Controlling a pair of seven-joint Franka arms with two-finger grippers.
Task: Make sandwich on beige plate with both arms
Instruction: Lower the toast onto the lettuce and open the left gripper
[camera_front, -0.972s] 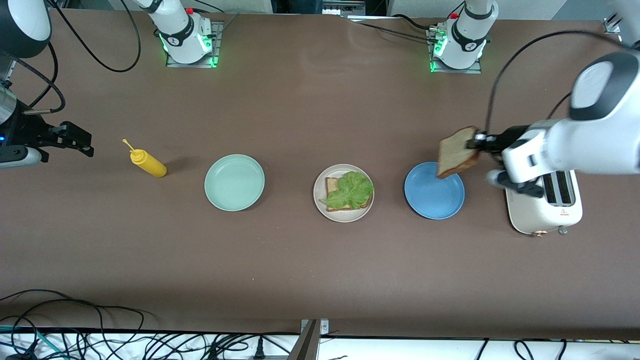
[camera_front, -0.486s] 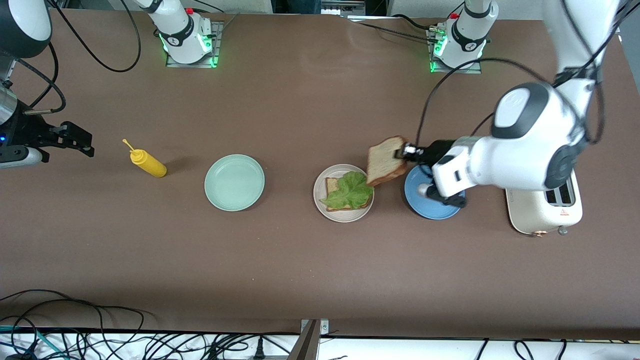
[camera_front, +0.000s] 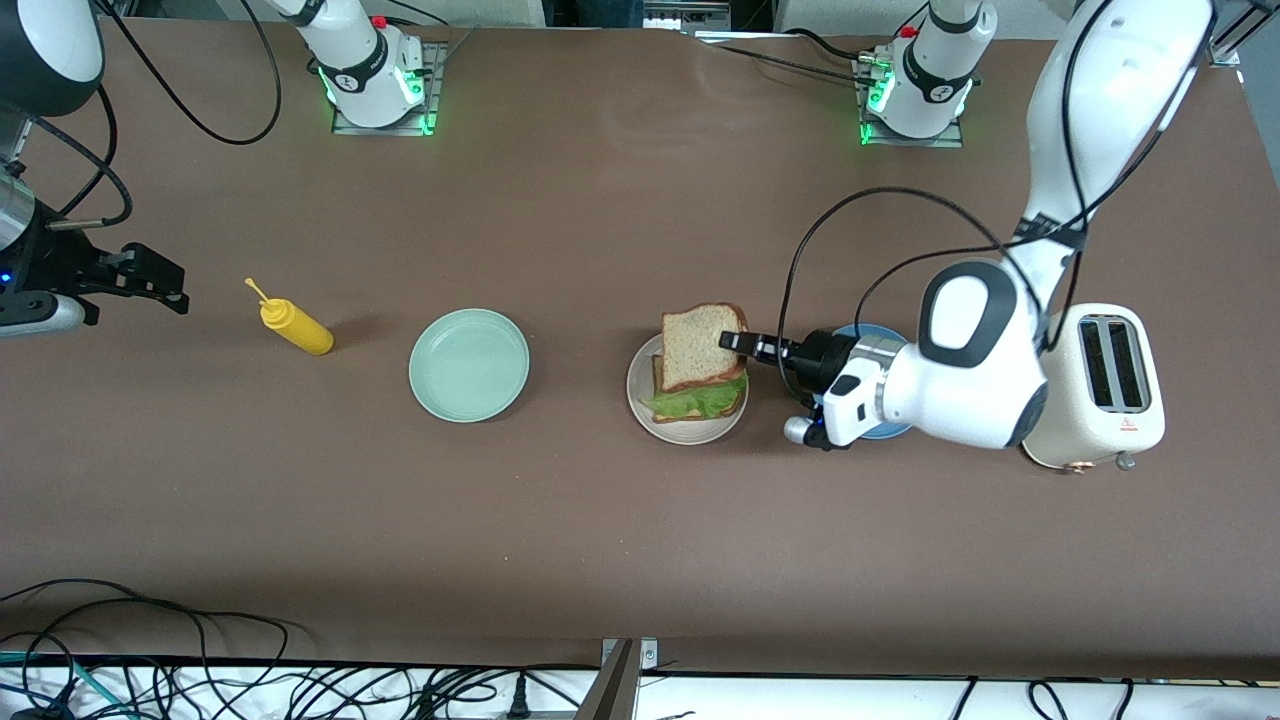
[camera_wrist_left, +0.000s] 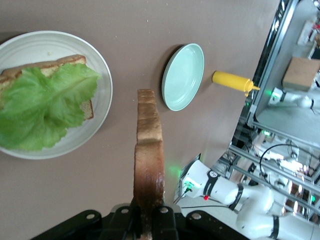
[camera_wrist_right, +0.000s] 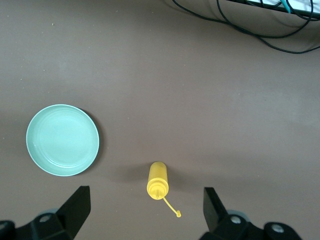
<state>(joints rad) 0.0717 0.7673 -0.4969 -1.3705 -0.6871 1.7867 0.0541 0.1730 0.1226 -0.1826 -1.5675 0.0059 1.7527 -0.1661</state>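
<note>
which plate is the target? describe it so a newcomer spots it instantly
Three plates stand in a row across the middle of the brown table. The beige plate is the middle one, between the mint-green plate and the blue plate. It alone carries food: bread under a lettuce leaf.

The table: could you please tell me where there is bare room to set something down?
Bare stretches lie between the mustard bottle and mint-green plate, and all along the table edge nearest the front camera. It is crowded around the beige plate, blue plate and toaster, where the left claw holds a bread slice over the lettuce.
</note>
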